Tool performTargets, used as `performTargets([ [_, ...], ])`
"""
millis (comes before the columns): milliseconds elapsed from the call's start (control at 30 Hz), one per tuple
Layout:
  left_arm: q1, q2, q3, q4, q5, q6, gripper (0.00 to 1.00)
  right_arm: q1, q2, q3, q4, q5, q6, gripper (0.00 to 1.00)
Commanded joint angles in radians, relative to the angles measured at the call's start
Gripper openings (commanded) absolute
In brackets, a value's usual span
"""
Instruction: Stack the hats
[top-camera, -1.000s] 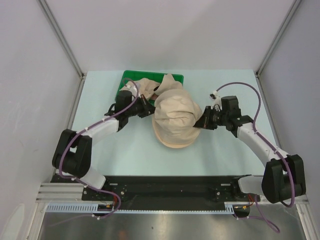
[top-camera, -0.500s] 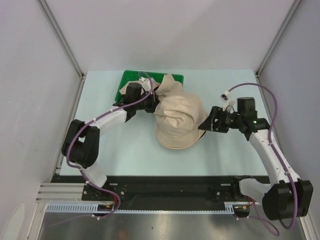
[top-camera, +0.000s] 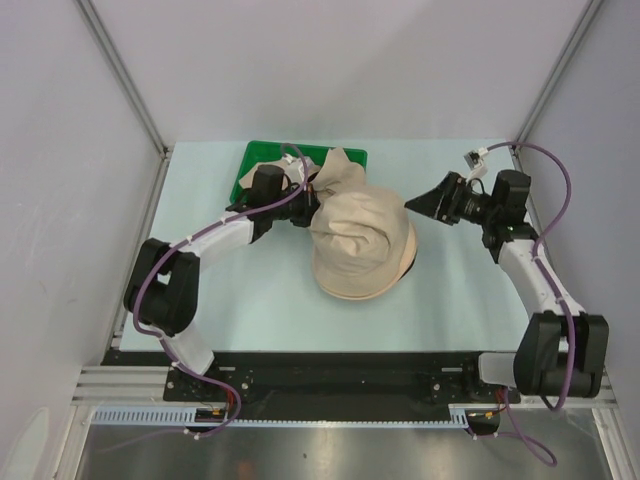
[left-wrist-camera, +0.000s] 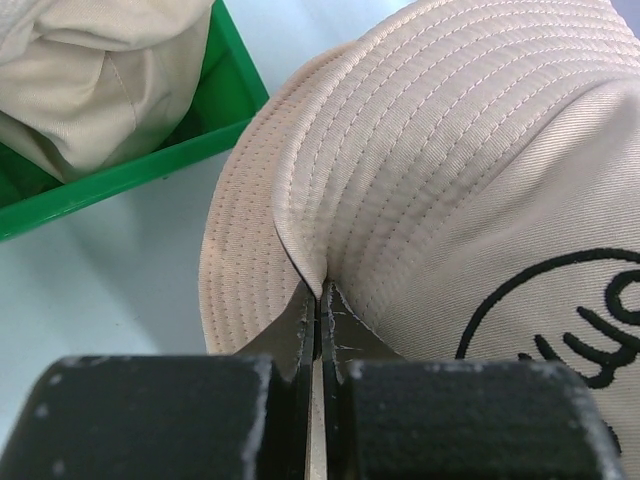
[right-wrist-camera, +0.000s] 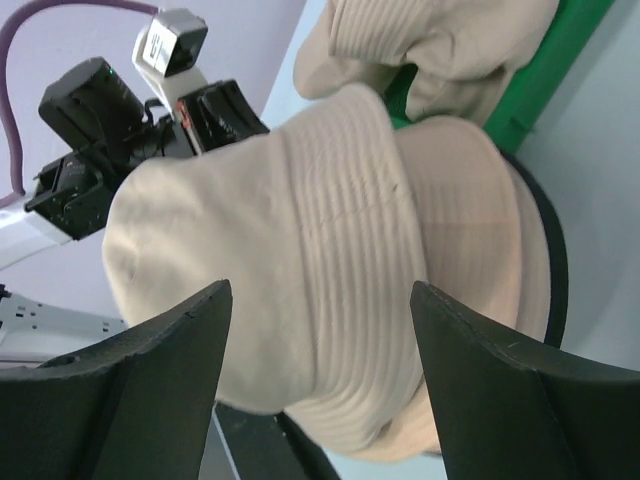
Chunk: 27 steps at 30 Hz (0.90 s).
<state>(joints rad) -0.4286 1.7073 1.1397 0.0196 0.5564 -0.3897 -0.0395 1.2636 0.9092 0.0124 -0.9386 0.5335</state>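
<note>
A beige hat (top-camera: 362, 232) lies draped over a stack of hats whose lower brim (top-camera: 350, 288) shows at the front, in the middle of the table. My left gripper (top-camera: 306, 210) is shut on a fold of the top hat's stitched brim (left-wrist-camera: 300, 200), its tips (left-wrist-camera: 320, 292) pinching the cloth. A black printed logo (left-wrist-camera: 560, 300) marks the crown. My right gripper (top-camera: 415, 204) hangs open just right of the stack, not touching it. In the right wrist view the hat (right-wrist-camera: 330, 250) fills the gap ahead of that gripper (right-wrist-camera: 320, 292). Another hat (top-camera: 338, 166) lies crumpled on the green tray.
The green tray (top-camera: 262, 160) sits at the far side of the table, behind the stack, its wall (left-wrist-camera: 130, 175) close to my left fingers. A dark inner side (top-camera: 410, 262) peeks out at the stack's right. Grey walls close in on both sides.
My right gripper has opened, let go of the hat's right edge and drawn back up and to the right. The left gripper shifted slightly right, still pinching the brim.
</note>
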Motion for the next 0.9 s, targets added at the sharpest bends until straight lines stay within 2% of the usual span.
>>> performTargets([
  [0,-0.015,-0.011,0.041,-0.007,0.053,0.035,0.0,-0.002,0.114,0.02,0.326,-0.055,0.109,0.78],
  [200,-0.015,0.005,0.061,-0.012,0.059,0.04,0.0,0.013,0.246,0.053,0.362,-0.104,0.092,0.78],
  [400,-0.015,0.014,0.074,-0.012,0.056,0.046,0.0,0.036,0.276,0.039,0.462,-0.17,0.163,0.77],
  [433,-0.015,0.014,0.075,-0.012,0.056,0.048,0.0,0.07,0.278,0.037,0.468,-0.177,0.171,0.76],
  [533,-0.015,0.02,0.078,-0.012,0.054,0.049,0.0,0.085,0.289,0.033,0.477,-0.18,0.183,0.7],
  [633,-0.015,0.02,0.075,-0.012,0.04,0.048,0.0,0.096,0.302,0.037,0.399,-0.163,0.146,0.48],
  [667,-0.015,0.017,0.077,-0.012,0.037,0.046,0.0,0.098,0.306,0.046,0.356,-0.154,0.125,0.32],
  [700,-0.015,0.015,0.074,-0.012,0.031,0.045,0.0,0.099,0.306,0.051,0.307,-0.122,0.093,0.23],
  [733,-0.013,0.014,0.071,-0.012,0.022,0.043,0.0,0.101,0.3,0.062,0.175,-0.097,0.015,0.04],
  [767,-0.015,0.014,0.065,-0.012,0.016,0.043,0.01,0.102,0.293,0.078,0.103,-0.073,-0.037,0.0],
  [833,-0.015,0.011,0.06,-0.012,-0.007,0.04,0.0,0.11,0.27,0.082,-0.077,0.038,-0.11,0.0],
  [867,-0.015,0.009,0.054,-0.012,-0.015,0.037,0.0,0.11,0.264,0.071,-0.113,0.099,-0.156,0.0],
])
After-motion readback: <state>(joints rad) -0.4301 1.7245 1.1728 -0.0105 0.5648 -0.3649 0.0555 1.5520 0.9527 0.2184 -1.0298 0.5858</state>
